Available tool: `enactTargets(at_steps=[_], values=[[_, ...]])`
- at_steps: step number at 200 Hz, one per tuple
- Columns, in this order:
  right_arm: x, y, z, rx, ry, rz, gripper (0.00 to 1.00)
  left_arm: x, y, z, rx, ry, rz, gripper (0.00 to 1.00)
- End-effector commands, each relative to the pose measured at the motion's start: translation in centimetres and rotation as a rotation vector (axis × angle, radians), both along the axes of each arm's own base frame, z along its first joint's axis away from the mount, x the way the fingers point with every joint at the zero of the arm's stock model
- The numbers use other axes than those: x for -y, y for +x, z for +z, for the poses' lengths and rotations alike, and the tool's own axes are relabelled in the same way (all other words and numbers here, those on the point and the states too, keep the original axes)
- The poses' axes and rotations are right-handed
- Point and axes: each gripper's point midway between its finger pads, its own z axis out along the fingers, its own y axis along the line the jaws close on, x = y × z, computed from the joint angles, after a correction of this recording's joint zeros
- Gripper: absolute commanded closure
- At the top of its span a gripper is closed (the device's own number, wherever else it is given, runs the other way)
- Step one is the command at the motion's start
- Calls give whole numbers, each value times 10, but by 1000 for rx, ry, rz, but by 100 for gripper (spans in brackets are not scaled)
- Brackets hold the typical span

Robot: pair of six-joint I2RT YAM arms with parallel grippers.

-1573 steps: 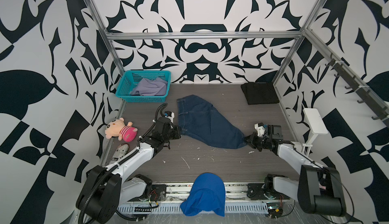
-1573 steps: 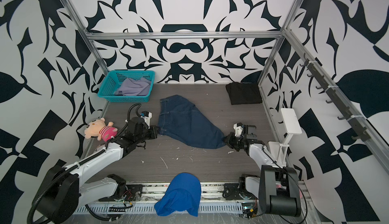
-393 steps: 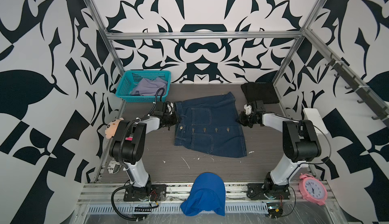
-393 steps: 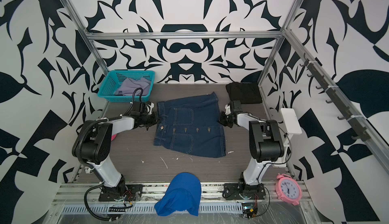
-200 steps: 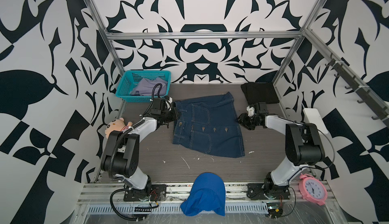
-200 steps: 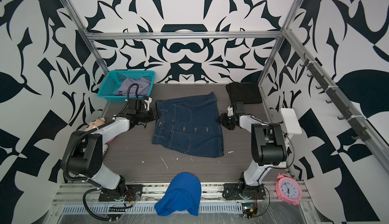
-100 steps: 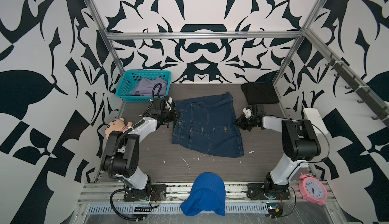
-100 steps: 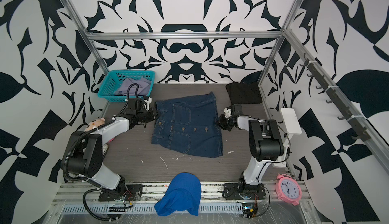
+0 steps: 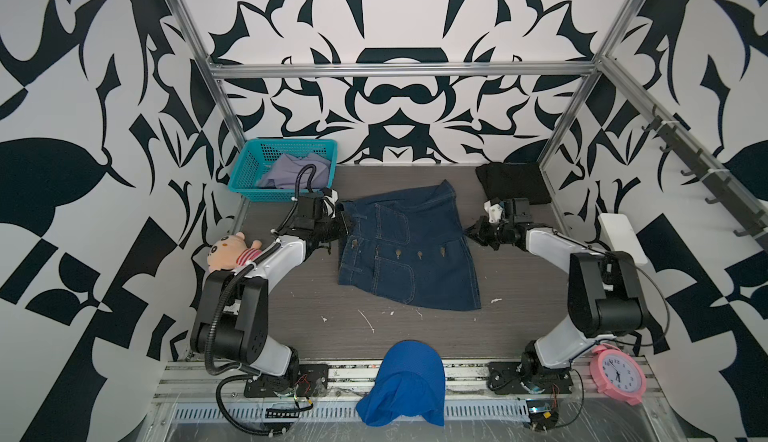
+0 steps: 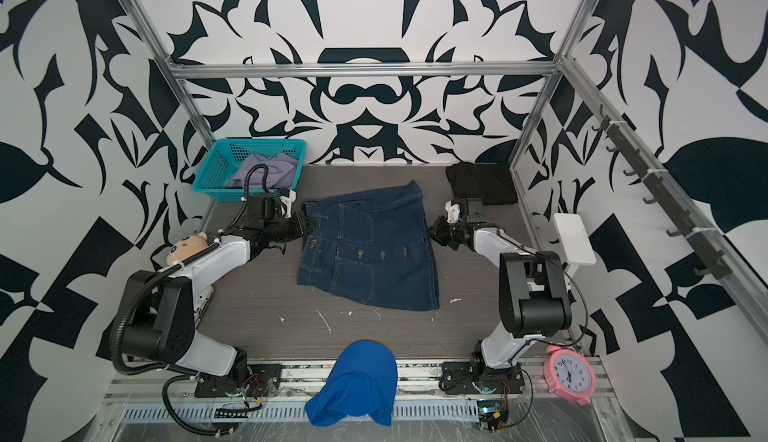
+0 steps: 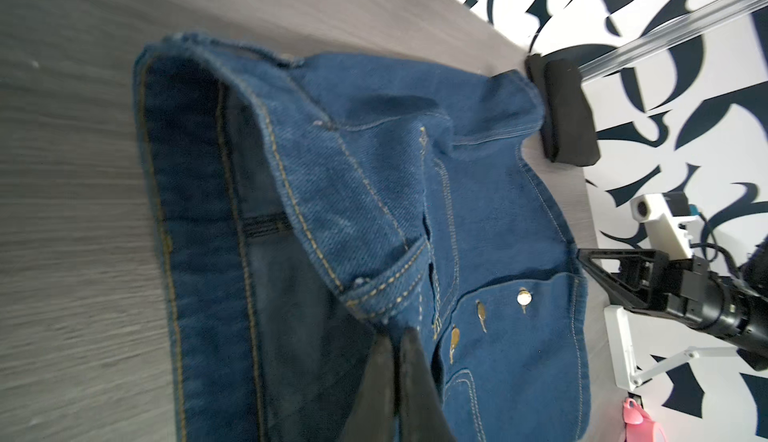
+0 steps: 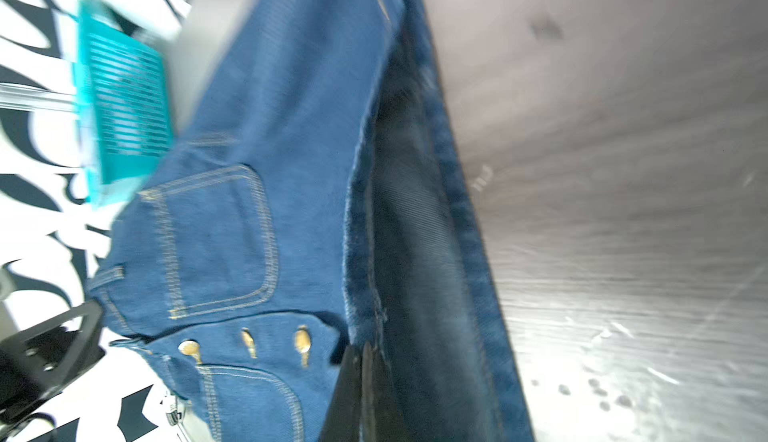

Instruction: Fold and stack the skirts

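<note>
The denim skirt (image 9: 407, 253) (image 10: 370, 253) lies spread on the table's middle, buttons up. My left gripper (image 9: 347, 224) (image 10: 305, 221) is shut on its waistband at the left edge; in the left wrist view the closed fingertips (image 11: 399, 338) pinch the denim beside a belt loop. My right gripper (image 9: 470, 233) (image 10: 433, 230) is shut on the skirt's right edge, and the right wrist view shows its tips (image 12: 362, 352) closed on the upper layer of denim. The black skirt (image 9: 513, 182) (image 10: 482, 182) lies folded at the back right. The lavender-grey skirt (image 9: 291, 170) sits crumpled in the basket.
A teal basket (image 9: 266, 195) stands at the back left. A plush toy (image 9: 232, 248) lies by the left arm, a pink clock (image 9: 619, 373) by the right base. A bright blue cap hangs over the front rail. A white stand (image 9: 621, 232) is at the right wall.
My right gripper has closed on the denim skirt's right edge. The left gripper stays shut on the waistband, and the skirt has shifted slightly left.
</note>
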Motion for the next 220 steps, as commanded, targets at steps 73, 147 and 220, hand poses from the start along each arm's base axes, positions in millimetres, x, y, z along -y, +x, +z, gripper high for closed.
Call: enactTargets(at_steps=[73,147,220], values=[[7,54,28,144,-7,-47,100,-14,34,27,111,52,27,100],[19,52,-9,44,-107,-52,66,-34,36,-39,-42,165,104,53],[-18,40,64,256,-263,25,90,-22,36,8,89,429,150,62]])
